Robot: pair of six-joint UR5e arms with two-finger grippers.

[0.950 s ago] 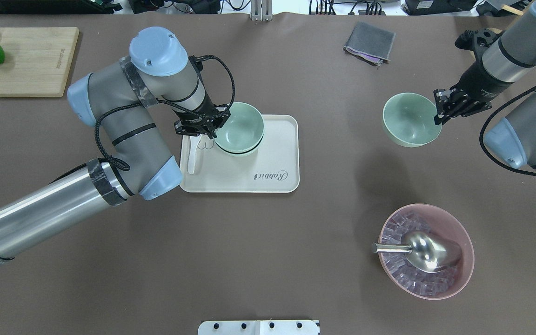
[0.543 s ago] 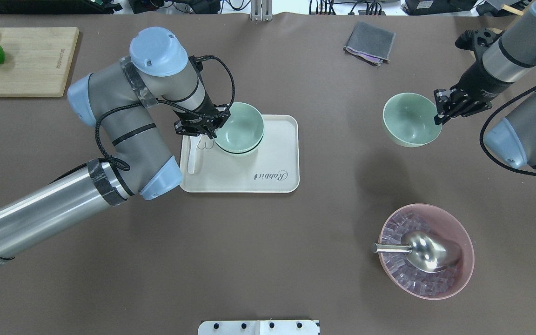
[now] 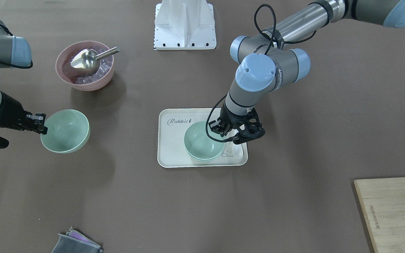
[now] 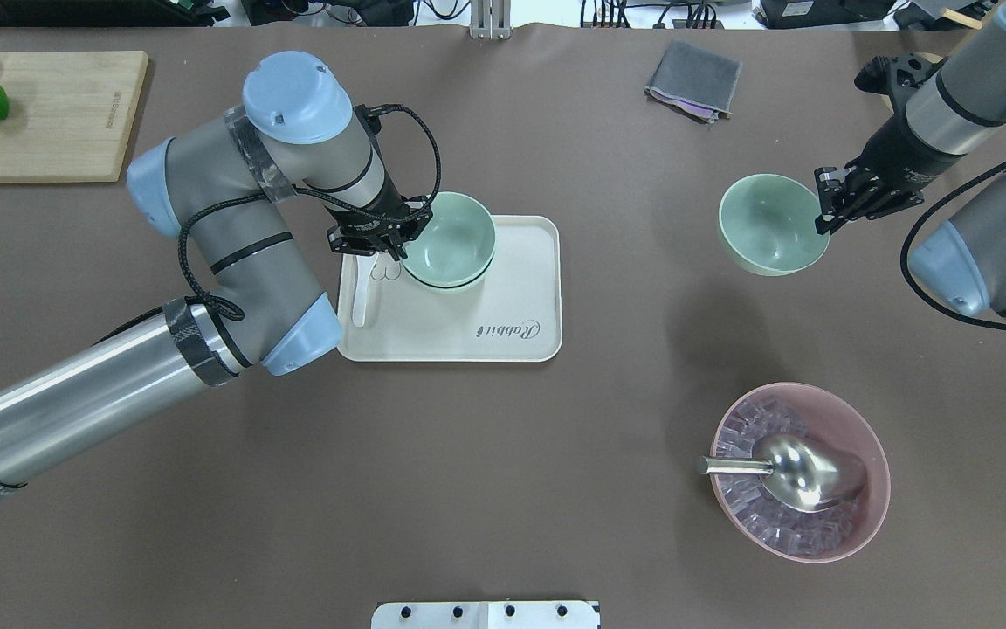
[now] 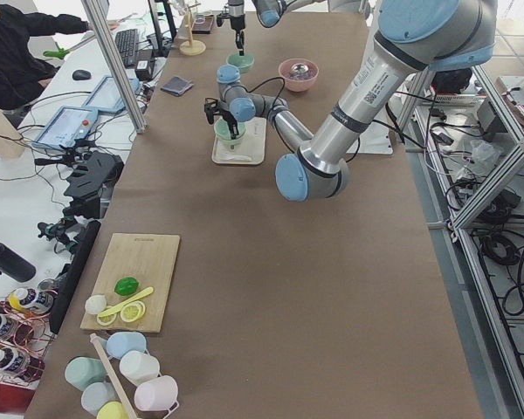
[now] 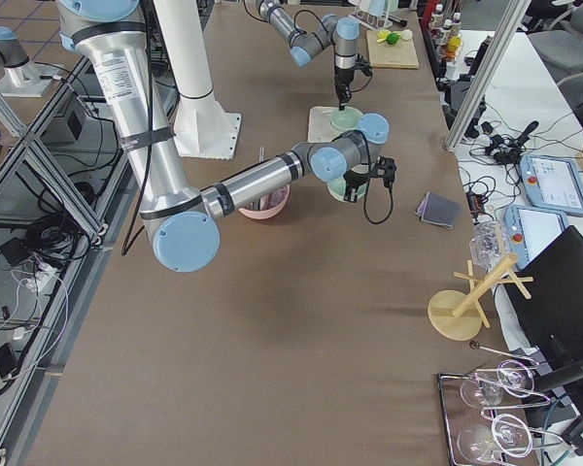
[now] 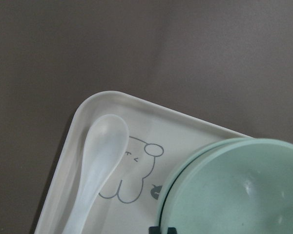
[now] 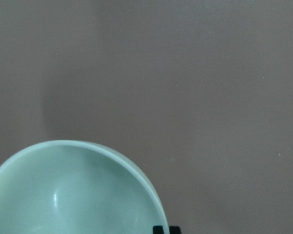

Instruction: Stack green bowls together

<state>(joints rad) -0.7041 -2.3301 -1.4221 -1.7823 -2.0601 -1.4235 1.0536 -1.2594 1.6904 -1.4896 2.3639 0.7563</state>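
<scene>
The left gripper (image 4: 393, 251) pinches the upper bowl (image 4: 455, 234) by its rim on the tray (image 4: 520, 288) (spoon (image 4: 361, 301) alongside). The right gripper (image 4: 820, 225) pinches the lone bowl (image 4: 769, 223).

Bright, even overhead light here; soft shadow beside the green bowl (image 4: 769, 223), glare on the scoop (image 4: 804, 472), wrist views soft.

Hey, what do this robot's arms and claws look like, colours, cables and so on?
The left arm and right arm are silver tubes with grey joint housings and pale blue round caps. Black tape bands the left arm, and a black braided cable loops to its wrist. The left claw and right claw are black and two-fingered.
</scene>
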